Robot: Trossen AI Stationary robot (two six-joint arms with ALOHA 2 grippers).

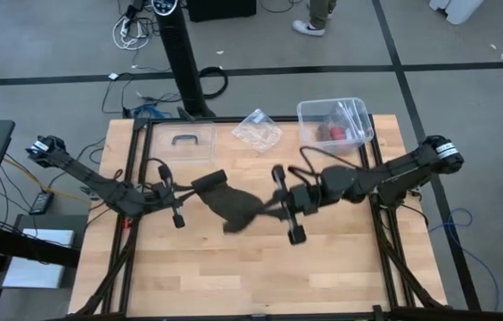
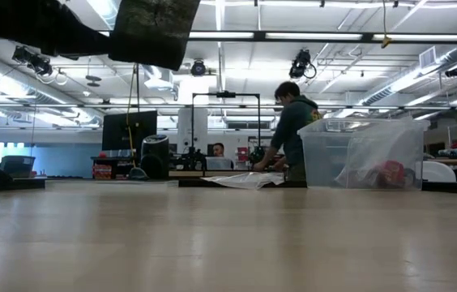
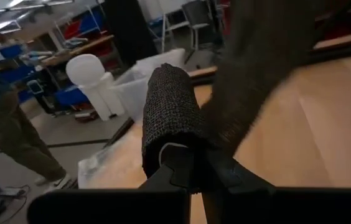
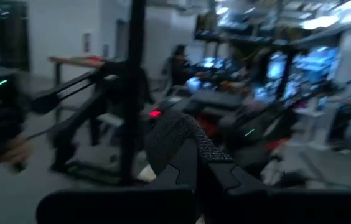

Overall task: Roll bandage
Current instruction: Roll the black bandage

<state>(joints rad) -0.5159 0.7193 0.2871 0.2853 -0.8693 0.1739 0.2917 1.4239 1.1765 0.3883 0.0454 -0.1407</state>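
**One bandage, two grippers, both clamped on it**

We count one bandage [image 1: 231,205], a black strip strung above the middle of the table [image 1: 260,267] between the two arms. The left gripper [image 1: 180,198] pinches its left end, fingers closed on the fabric; in the left wrist view we see that end bunched into a thick fold [image 3: 170,118] right above the fingers. The right gripper [image 1: 280,207] has its fingers closed on the right end, and its wrist view shows one dark woven lump [image 4: 178,146] squeezed between them. The strip sags in between, hanging clear of the wood; the low view catches it up at the top edge [image 2: 154,31].

At the far side we count one clear plastic box [image 1: 334,125] to the right, one crumpled clear wrapper [image 1: 258,130] just left of it, and one clear lid [image 1: 183,141] farther left. Beyond the table, two people in the room: one standing [image 2: 292,130], one seated [image 2: 218,151].
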